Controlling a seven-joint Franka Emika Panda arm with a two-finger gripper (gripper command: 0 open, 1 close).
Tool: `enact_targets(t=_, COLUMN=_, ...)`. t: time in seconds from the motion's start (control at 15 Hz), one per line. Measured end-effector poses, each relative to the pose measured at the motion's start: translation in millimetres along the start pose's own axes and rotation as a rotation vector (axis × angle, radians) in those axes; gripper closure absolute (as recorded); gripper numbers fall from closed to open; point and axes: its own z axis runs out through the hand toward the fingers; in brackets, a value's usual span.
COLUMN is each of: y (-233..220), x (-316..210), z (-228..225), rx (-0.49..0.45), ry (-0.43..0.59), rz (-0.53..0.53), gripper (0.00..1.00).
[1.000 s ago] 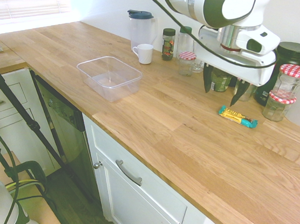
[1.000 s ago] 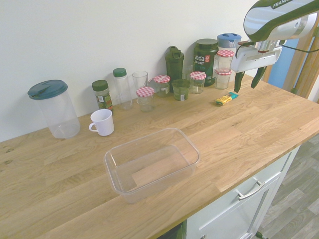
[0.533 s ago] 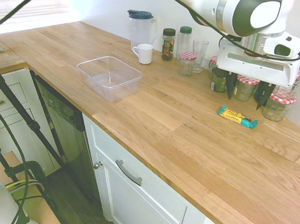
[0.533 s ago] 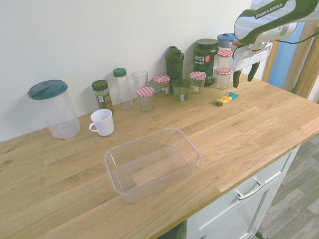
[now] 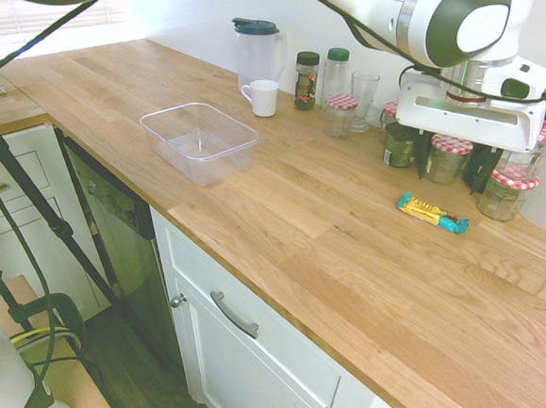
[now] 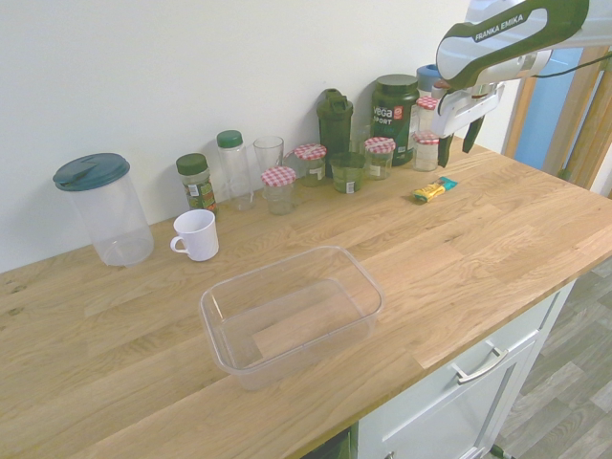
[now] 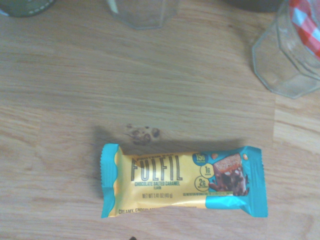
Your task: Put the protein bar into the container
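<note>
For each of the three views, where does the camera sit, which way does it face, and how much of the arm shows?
First exterior: off the counter's front edge, looking along it; the arm enters top right, gripper open above the jars.
Second exterior: facing the wall across the container; the arm enters top right.
Wrist: straight down on the protein bar; no arm visible.
Shared: all three show the bar lying on the counter.

First exterior: high, from counter's front corner | second: opposite, facing wall | wrist: close overhead | shared: protein bar (image 5: 432,213) (image 6: 434,189) (image 7: 182,180).
</note>
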Motion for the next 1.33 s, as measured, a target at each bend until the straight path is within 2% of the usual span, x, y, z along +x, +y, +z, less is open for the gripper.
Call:
enact_targets(t=0.2, y=-3.8, x=-0.6, z=-0.5, rx=0.001, ry=0.005, rz=-0.151, gripper=0.00)
enact_targets(t=0.47, y=-2.6, x=0.3, z=-0.9, rx=-0.005, ry=0.009, rz=-0.293, gripper=0.00)
enact_targets(t=0.73, y=8.6, x=3.9, z=-0.1, rx=-0.006, ry=0.006, rz=-0.547, gripper=0.00)
enact_targets(t=0.87, y=9.7, x=4.3, z=0.4, rx=-0.003, ry=0.006, rz=-0.644, gripper=0.00)
enact_targets(t=0.93, y=9.9, x=4.3, z=0.6, rx=-0.002, ry=0.005, rz=-0.659, gripper=0.00)
enact_targets(t=1.33, y=8.1, x=3.0, z=3.3, rx=0.045, ry=-0.050, rz=-0.932, gripper=0.00)
